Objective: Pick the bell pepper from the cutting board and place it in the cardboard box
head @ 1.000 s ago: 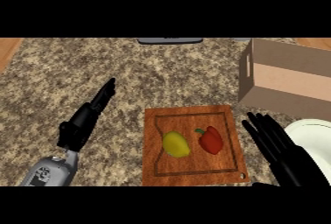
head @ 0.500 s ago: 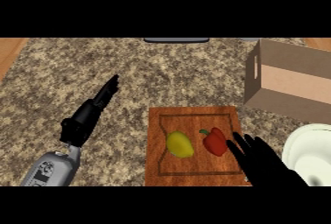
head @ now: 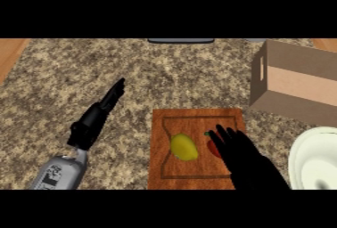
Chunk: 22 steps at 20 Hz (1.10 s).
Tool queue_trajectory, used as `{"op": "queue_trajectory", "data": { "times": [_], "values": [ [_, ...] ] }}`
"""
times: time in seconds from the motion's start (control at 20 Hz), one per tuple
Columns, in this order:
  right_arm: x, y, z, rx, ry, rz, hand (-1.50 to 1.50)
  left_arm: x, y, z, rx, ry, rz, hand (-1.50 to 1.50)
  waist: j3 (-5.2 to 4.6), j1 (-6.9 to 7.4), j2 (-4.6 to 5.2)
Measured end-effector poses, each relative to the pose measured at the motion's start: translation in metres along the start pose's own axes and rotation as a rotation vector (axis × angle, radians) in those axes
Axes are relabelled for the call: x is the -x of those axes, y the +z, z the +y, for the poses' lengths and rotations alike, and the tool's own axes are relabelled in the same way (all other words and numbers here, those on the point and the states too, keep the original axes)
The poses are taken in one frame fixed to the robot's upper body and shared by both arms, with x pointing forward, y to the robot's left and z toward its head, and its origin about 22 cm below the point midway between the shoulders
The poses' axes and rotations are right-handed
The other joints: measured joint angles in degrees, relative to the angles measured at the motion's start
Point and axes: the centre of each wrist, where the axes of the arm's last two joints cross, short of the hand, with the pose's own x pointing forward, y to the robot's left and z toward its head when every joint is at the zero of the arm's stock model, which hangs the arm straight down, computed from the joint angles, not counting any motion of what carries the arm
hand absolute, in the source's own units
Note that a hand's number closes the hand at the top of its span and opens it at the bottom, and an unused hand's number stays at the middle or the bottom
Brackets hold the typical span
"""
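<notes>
A red bell pepper (head: 212, 148) lies on the wooden cutting board (head: 197, 118), right of a yellow fruit (head: 184, 147). My right hand (head: 241, 156) reaches in from the lower right with straight fingers. It lies over the pepper's right side and hides most of it. The cardboard box (head: 295, 82) stands at the upper right, beyond the board's far right corner. My left hand (head: 99, 118) rests open on the counter left of the board, fingers pointing away from me.
A white plate (head: 316, 158) sits at the right edge, next to the board and below the box. A dark flat object (head: 181, 41) lies at the counter's far edge. The granite counter (head: 59, 89) stretches left of the board.
My right hand has moved left from beside the board until it lies over the bell pepper. The left hand has kept its place.
</notes>
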Motion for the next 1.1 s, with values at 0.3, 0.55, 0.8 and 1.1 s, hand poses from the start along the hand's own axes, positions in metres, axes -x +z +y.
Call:
{"op": "queue_trajectory", "data": {
  "times": [0.3,0.55,0.8,1.1],
  "values": [
    [0.000,-0.025,0.022,-0.041,0.017,0.050,-1.50,-0.004,0.005,0.001,0.007,0.001,-0.002,0.00,0.02,0.04,-0.01],
    [0.014,-0.036,0.030,-0.037,0.018,0.065,-1.50,0.000,0.001,0.001,0.008,0.000,0.004,0.00,0.03,-0.07,0.01],
    [0.022,-0.043,0.033,-0.013,0.029,0.043,-1.50,-0.003,0.001,0.004,-0.002,-0.002,0.001,0.00,0.03,-0.07,-0.01],
    [0.018,-0.051,0.044,-0.035,0.050,0.054,-1.50,-0.004,-0.002,0.004,-0.001,0.000,0.001,0.00,0.02,-0.07,-0.02]
  ]
}}
